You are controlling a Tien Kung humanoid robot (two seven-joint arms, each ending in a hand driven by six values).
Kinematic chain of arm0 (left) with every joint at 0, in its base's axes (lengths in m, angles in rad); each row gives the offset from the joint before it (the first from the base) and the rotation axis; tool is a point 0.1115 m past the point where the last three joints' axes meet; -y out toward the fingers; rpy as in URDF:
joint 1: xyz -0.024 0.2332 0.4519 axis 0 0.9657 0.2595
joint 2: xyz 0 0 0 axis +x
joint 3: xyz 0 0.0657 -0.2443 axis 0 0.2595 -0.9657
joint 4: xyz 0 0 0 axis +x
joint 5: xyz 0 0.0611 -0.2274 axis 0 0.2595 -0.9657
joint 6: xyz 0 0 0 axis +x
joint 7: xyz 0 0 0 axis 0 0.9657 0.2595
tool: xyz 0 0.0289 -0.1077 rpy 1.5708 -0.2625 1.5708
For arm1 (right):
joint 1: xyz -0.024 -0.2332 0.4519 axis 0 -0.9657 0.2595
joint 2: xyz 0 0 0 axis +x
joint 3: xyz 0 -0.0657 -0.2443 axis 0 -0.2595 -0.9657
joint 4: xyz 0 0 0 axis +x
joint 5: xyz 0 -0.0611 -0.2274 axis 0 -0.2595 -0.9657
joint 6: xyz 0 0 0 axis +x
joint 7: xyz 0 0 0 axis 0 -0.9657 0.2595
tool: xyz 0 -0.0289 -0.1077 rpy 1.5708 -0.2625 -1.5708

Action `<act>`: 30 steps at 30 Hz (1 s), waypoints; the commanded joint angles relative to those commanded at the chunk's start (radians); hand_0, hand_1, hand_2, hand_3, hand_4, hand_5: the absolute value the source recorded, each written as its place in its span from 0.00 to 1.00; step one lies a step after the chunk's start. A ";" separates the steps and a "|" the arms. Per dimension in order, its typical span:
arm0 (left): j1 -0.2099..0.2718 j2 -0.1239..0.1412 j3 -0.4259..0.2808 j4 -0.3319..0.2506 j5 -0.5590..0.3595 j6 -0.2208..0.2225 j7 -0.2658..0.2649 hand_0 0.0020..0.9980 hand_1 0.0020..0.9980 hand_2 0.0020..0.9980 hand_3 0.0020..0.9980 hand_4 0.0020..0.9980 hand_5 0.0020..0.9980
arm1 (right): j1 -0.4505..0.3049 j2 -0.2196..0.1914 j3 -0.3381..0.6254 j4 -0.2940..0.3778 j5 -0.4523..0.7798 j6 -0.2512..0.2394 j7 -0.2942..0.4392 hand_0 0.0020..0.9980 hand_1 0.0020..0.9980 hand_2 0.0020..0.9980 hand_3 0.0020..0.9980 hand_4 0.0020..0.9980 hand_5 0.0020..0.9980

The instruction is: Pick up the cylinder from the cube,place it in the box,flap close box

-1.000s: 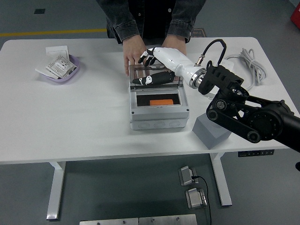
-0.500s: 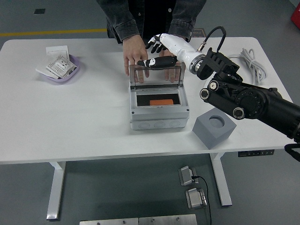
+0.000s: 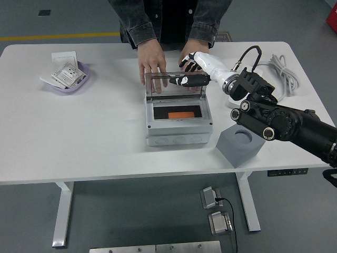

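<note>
My right hand (image 3: 190, 74) reaches in from the right of the frame to the top edge of the clear lid (image 3: 174, 83), which stands upright at the back of the grey box (image 3: 179, 125) in the middle of the frame. My fingers (image 3: 181, 81) are stretched out and slightly spread, resting along the lid's rim and holding nothing.

The orange cylinder (image 3: 180, 114) lies inside the box, and the grey cube (image 3: 240, 144) at lower right shows only its empty round socket, so I judge picking and placing done. What is left is the closing: the lid is not yet folded down over the opening.

A person at the top of the frame rests both hands (image 3: 152, 64) flat on the table (image 3: 79, 137) just behind the box, touching or nearly touching it.

At upper left a lilac bowl (image 3: 67, 80) holds printed packets; their writing is too small to read. I see no legible brand anywhere. My left arm is out of sight.
</note>
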 joint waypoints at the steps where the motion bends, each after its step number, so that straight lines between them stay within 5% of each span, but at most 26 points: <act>1: 0.000 0.000 -0.001 0.000 0.000 0.000 0.000 0.61 0.65 0.60 0.60 0.64 0.20 | -0.008 -0.008 0.002 0.020 -0.014 -0.001 -0.003 0.65 0.59 0.60 0.67 0.95 0.67; 18: 0.007 0.002 -0.016 0.003 0.009 0.000 0.000 0.61 0.64 0.59 0.60 0.63 0.18 | -0.106 -0.157 0.024 0.337 -0.177 0.013 -0.061 0.64 0.59 0.60 0.67 0.94 0.69; 30: 0.006 -0.001 -0.014 0.004 0.007 0.000 0.000 0.61 0.64 0.59 0.59 0.63 0.18 | -0.141 -0.182 0.022 0.413 -0.208 0.013 -0.071 0.61 0.58 0.60 0.67 0.94 0.70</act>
